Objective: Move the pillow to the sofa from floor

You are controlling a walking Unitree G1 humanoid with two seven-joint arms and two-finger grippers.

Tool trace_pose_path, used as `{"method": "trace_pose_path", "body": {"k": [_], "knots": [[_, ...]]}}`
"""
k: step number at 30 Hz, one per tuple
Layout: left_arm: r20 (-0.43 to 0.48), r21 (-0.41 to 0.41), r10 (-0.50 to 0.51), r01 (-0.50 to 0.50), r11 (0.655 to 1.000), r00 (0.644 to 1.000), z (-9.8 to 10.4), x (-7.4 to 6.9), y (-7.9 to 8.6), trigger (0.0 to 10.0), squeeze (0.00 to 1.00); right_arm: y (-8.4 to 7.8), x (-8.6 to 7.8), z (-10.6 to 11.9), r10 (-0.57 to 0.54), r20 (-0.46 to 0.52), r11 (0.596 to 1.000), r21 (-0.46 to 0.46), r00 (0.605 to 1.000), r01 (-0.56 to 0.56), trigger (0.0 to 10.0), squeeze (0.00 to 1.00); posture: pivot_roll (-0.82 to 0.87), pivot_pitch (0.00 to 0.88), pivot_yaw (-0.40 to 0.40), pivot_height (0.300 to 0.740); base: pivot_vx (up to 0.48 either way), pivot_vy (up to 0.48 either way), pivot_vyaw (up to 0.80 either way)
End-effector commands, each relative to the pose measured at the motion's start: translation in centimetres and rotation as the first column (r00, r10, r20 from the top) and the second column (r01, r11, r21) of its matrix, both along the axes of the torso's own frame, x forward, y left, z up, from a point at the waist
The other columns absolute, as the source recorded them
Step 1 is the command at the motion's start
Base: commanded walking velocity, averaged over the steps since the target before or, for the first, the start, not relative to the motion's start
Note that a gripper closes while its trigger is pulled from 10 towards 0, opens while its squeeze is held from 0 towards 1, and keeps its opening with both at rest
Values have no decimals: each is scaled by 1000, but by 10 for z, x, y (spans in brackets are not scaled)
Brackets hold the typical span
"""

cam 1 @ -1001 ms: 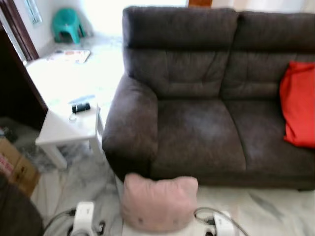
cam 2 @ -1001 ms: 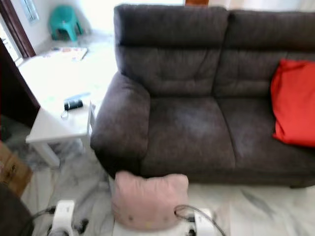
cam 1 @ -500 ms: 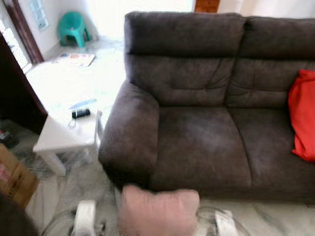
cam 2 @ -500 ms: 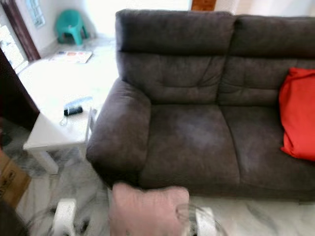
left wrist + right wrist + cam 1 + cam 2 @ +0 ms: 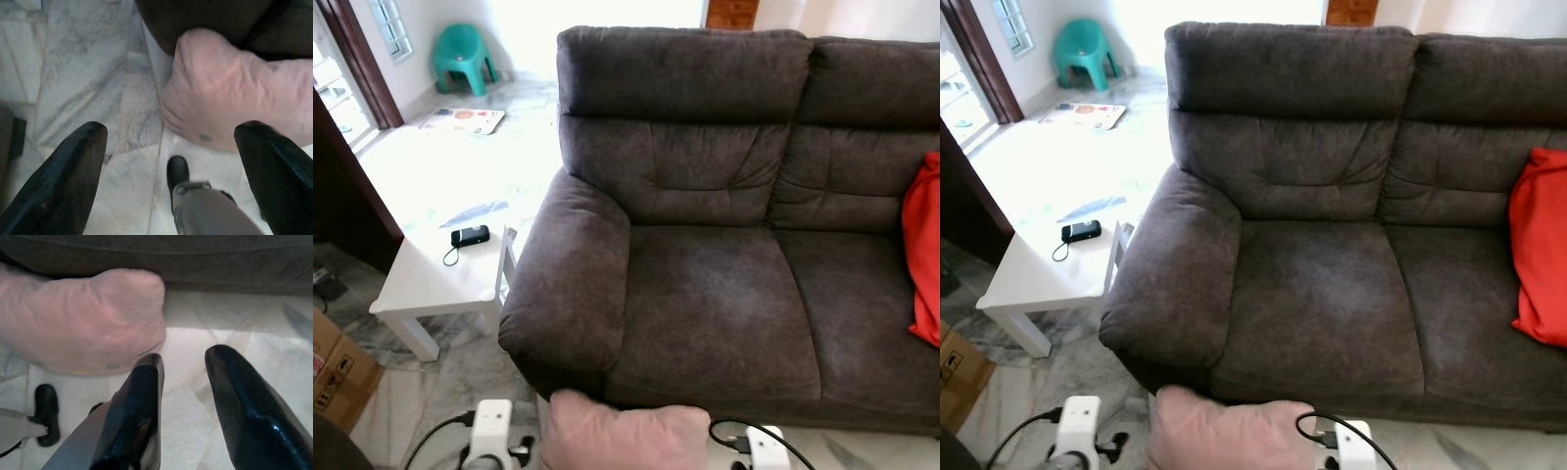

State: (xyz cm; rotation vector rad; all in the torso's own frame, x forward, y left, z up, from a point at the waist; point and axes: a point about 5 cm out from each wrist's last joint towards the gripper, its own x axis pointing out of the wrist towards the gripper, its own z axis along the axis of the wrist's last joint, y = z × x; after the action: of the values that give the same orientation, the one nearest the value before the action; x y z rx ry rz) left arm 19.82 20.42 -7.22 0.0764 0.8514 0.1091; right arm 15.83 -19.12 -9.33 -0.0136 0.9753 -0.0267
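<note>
— Where are the two grippers?

— Both are low, at the near edge of the head view. The left gripper has its two black fingers spread wide, pointing down at the marble floor — nothing between them. The right gripper has its fingers parted by a narrower gap, also empty, angled down over the floor just beside the pillow.

— And the arms?

— Their white wrist housings sit on either side of the pillow: the left arm to its left, the right arm to its right, each with a black cable looping off it.

— Where is the pillow?

— The pink pillow is between the two arms, in front of the sofa's base, below the front edge of the left seat cushion. It rests on the floor.

— What lies beyond?

— The dark brown sofa, with a red cushion at its right end. A white side table stands by the left armrest, carrying a small black device near its far edge. Farther back stands a teal stool.
</note>
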Motion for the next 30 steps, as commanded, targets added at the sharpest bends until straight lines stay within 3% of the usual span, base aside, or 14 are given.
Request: {"method": "trace_pose_path", "body": {"k": [1,5,10,13,16,19,21,23,25,27,30], "knots": [[-17,23,0,1,1000,1000,-2,-5,5,10000,0,3,-1,-1,4,-4,1000,11,1000,-4,10000,0,19,0,-37,740,0,0,0],[23,39,8,-9,999,1000,3,1,8,10000,0,3,-1,-1,9,2,1000,13,1000,-9,10000,0,21,0,-39,740,0,0,0],[140,84,3,-15,996,990,18,22,13,10000,0,0,15,8,-25,97,999,23,995,23,10000,0,22,0,-40,740,0,0,0],[295,108,-9,-24,994,955,40,47,15,10000,0,-7,44,27,-49,251,999,33,967,42,10000,0,22,0,-40,740,0,0,0],[350,113,-14,-27,993,937,48,55,15,10000,0,-8,56,36,-25,315,1000,18,949,21,10000,0,22,0,-40,740,0,0,0],[464,129,-12,-54,990,886,69,72,17,10000,0,-11,85,61,-38,477,999,27,878,28,10000,0,23,0,-41,740,0,0,0],[556,169,-69,-31,985,828,88,87,11,10000,0,-13,104,81,-60,586,998,33,808,50,10000,0,26,0,-37,740,0,0,0],[597,180,-89,-25,983,797,96,93,7,10000,0,-11,112,91,-62,636,998,42,769,46,10000,0,29,0,-35,740,0,0,0],[610,183,-96,-22,983,787,99,94,6,10000,0,-10,113,93,-62,648,998,44,759,43,10000,0,33,0,-34,740,0,0,0],[663,203,-121,-22,979,739,112,102,1,10000,0,-8,119,102,-79,700,997,57,710,55,10000,0,39,0,-39,740,0,0,0],[746,257,-193,-9,966,637,136,112,-10,10000,0,-9,123,120,-95,786,995,70,611,65,10000,0,35,0,-39,740,0,0,0]]}}
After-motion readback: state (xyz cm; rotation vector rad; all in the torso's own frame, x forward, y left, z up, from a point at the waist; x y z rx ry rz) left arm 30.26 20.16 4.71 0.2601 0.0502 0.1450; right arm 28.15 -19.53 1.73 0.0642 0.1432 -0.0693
